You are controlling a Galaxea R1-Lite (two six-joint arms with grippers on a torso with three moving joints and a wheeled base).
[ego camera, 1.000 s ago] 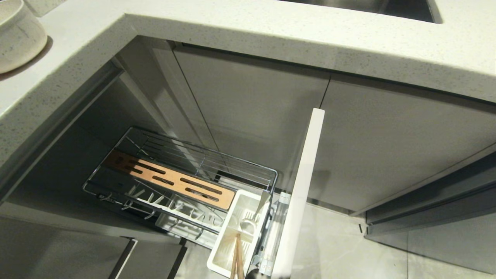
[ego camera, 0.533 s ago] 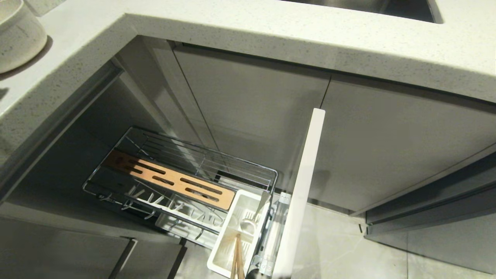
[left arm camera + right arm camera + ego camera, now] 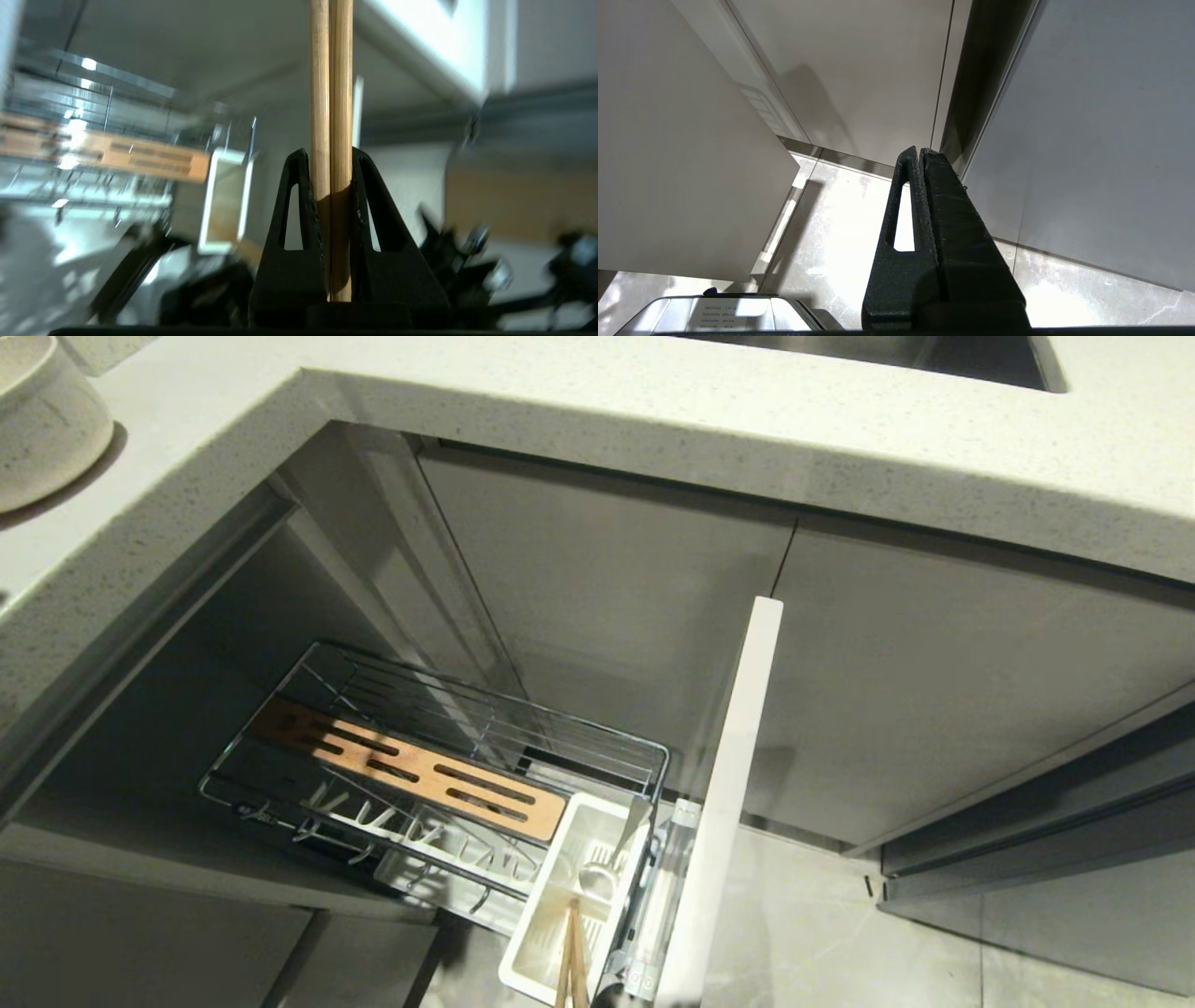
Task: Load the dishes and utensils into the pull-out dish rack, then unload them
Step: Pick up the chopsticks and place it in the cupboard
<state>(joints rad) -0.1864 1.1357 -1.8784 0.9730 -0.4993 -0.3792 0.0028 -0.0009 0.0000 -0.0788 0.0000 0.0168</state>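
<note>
The pull-out dish rack (image 3: pixel 597 733) stands drawn out of the cabinet, with its wooden slotted strip (image 3: pixel 411 770) and white caddy (image 3: pixel 537 933). A silver fork (image 3: pixel 597 875) lies in the caddy. My left gripper (image 3: pixel 331 154) is shut on the pair of wooden chopsticks (image 3: pixel 331 93), which stand straight up from its fingers. In the head view other chopsticks (image 3: pixel 571 961) show over the caddy at the bottom edge, and the gripper itself is out of that view. The off-white bowl (image 3: pixel 42 420) sits on the counter at the far left. My right gripper (image 3: pixel 920 151) is shut and empty, parked over the floor.
The rack's pale drawer front (image 3: pixel 728 803) stands on edge to the right of the caddy. The speckled countertop (image 3: pixel 653 420) overhangs the open cabinet, and a steel sink (image 3: pixel 887 350) lies at its far edge. Closed grey cabinet doors (image 3: pixel 934 691) and tiled floor (image 3: pixel 822 933) lie to the right.
A dark slanted shape at the head view's lower left has slipped out of sight. The chopsticks in my left gripper have moved sideways and down. Rack, bowl and right arm have not moved.
</note>
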